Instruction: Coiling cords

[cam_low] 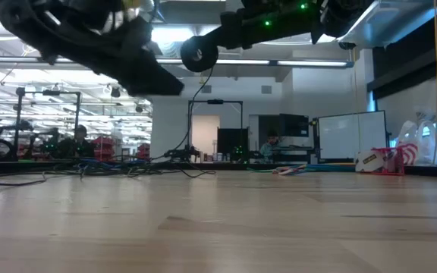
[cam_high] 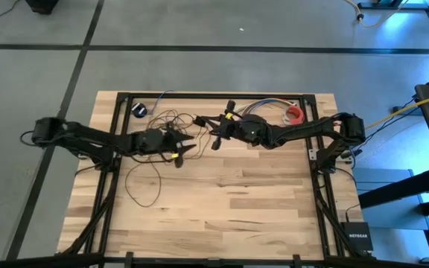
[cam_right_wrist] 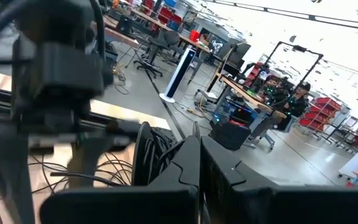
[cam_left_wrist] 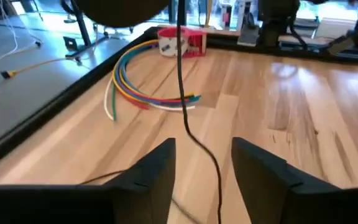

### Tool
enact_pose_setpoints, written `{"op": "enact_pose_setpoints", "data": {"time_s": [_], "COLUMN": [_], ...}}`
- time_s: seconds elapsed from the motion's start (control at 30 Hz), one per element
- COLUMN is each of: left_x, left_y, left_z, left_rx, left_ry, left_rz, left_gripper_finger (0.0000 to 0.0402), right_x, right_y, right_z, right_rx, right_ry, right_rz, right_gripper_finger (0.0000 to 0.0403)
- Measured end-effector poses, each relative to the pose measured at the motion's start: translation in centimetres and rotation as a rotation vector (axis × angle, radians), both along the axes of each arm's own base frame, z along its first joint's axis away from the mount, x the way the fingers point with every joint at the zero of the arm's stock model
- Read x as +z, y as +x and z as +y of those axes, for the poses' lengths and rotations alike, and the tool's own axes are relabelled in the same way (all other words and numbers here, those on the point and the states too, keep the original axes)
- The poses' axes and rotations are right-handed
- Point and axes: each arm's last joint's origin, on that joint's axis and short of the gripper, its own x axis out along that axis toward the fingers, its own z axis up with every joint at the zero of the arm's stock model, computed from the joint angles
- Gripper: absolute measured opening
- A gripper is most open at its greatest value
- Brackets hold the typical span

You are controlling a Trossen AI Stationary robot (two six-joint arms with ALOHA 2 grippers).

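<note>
The thin dark brown-black cords sprawl mostly uncoiled on the wooden tabletop; beside them, left gripper stands wide around one strand, right gripper is shut.

cords — left half of table

Here are the cords: one long, thin dark brown-black wire, loose and uncoiled, loops tangled under and around the left gripper. A strand hangs between its parted fingers, up toward the right gripper. A big loop trails off behind, flat on the wood.
</note>
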Motion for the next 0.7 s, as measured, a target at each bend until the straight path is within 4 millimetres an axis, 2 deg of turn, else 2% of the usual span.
{"op": "enact_pose_setpoints", "data": {"time_s": [0.27, 0.43, 0.53, 0.7], "left_x": [-3.0, -3.6, -3.8, -3.3], "left_y": [2.3, 2.8, 2.8, 2.3], "left_z": [0.8, 1.4, 2.0, 3.2], "left_rx": [0.042, 0.051, 0.087, 0.180], "left_ry": [-0.052, -0.012, 0.060, 0.228], "left_rz": [-0.034, -0.052, -0.025, 0.036], "left_gripper_finger": [0.0158, 0.0144, 0.0107, 0.0013], "right_x": [0.0, 0.0, 0.0, 0.0], "right_y": [0.0, 0.0, 0.0, 0.0], "right_z": [0.0, 0.0, 0.0, 0.1], "right_rx": [0.000, 0.001, 0.012, 0.034], "right_ry": [0.000, 0.000, 0.000, 0.000], "right_rz": [0.001, 0.001, 0.001, 0.002], "right_gripper_finger": [0.0007, 0.0007, 0.0007, 0.0007]}}
